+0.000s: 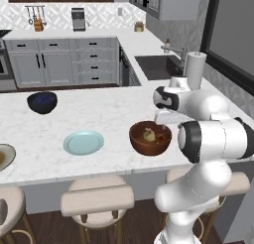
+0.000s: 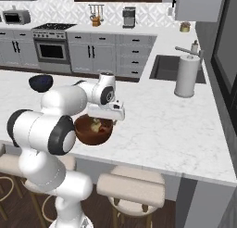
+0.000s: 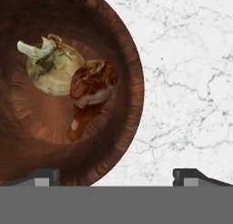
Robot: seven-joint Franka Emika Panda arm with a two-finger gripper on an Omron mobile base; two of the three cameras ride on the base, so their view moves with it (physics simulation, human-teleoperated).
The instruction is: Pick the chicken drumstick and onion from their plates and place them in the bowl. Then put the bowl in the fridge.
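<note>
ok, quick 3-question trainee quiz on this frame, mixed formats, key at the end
1. True or false: the onion and the chicken drumstick both lie in the wooden bowl.
2. Which plate is nearest the wooden bowl? A) light blue plate B) beige plate
3. Fill in: the tool is ____ , holding nothing.

Key: 1 true; 2 A; 3 open.
</note>
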